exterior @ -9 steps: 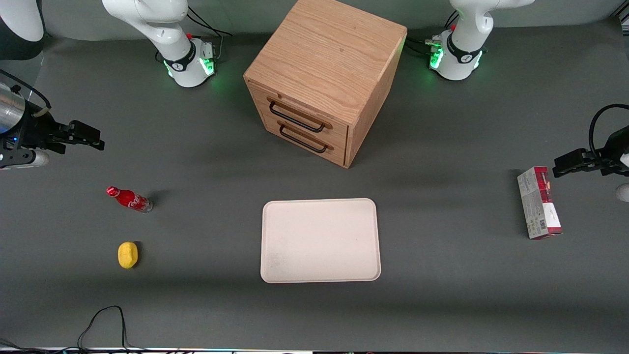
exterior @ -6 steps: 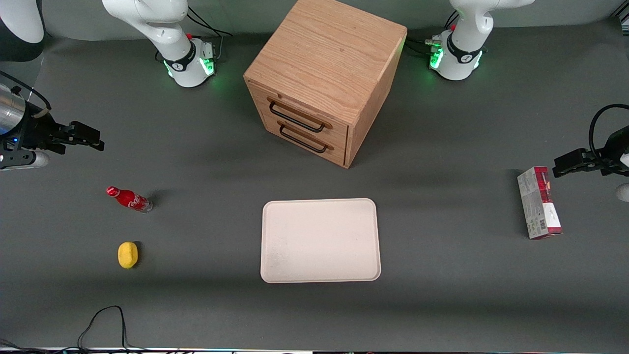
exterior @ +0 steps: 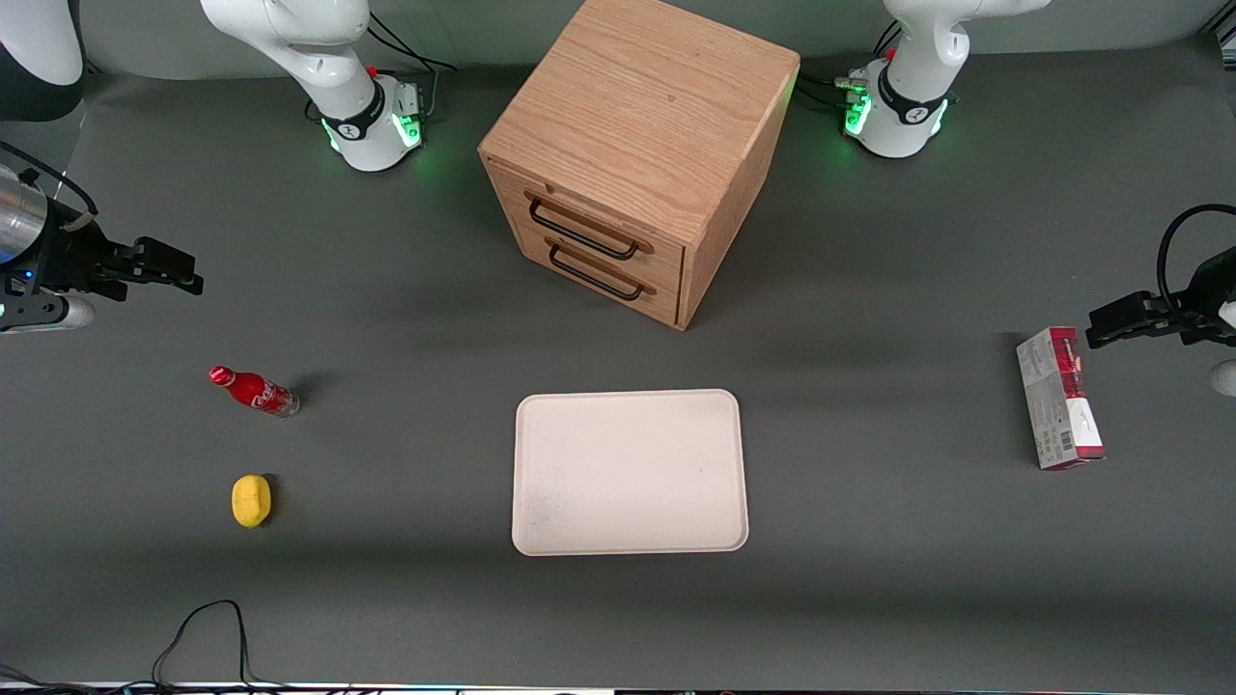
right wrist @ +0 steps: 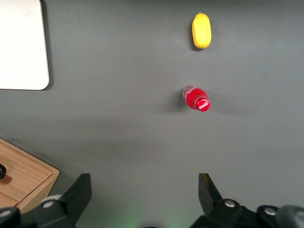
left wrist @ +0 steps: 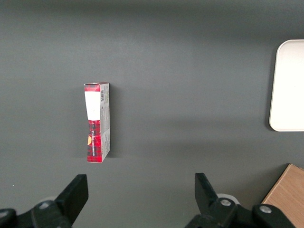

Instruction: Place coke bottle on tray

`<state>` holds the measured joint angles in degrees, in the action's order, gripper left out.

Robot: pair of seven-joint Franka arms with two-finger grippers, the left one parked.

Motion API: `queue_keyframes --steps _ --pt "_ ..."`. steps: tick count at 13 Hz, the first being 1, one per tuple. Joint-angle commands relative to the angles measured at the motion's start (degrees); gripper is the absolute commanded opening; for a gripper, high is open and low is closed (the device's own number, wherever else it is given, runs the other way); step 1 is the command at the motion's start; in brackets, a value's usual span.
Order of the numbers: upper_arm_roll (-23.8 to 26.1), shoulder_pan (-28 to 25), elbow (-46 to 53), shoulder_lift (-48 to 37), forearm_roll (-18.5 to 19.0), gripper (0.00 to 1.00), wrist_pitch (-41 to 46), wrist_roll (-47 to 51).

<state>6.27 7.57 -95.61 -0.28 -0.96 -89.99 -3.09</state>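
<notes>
One small red bottle [exterior: 254, 391], red cap, white lettering, clear base, stands upright on the table, below the open, empty gripper [right wrist: 145, 194] and well apart from the tray [exterior: 630, 471].

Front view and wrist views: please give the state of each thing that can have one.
coke bottle: upright on the table, capped, not held.
tray: flat, nothing on it.
cabinet: both drawers shut.
carton: lying on the table.
lemon: resting on the table.
tool: open, above the table, apart from the bottle.
</notes>
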Motion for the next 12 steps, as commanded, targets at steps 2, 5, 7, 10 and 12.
queue_keyframes --steps 2,5,7,10,12 --pt "-0.1 0.2 1.1 0.7 0.4 1.0 1.1 0.9" --pt "-1.3 0.2 1.0 0.1 0.5 1.0 1.2 0.0" --pt "-5.4 0.2 1.0 -0.4 0.5 1.0 2.9 -5.0" --pt "-13.1 0.0 1.1 -1.3 1.3 1.0 4.9 -13.5" --pt "-15.1 0.0 0.8 -2.0 1.4 1.0 5.4 -15.6"
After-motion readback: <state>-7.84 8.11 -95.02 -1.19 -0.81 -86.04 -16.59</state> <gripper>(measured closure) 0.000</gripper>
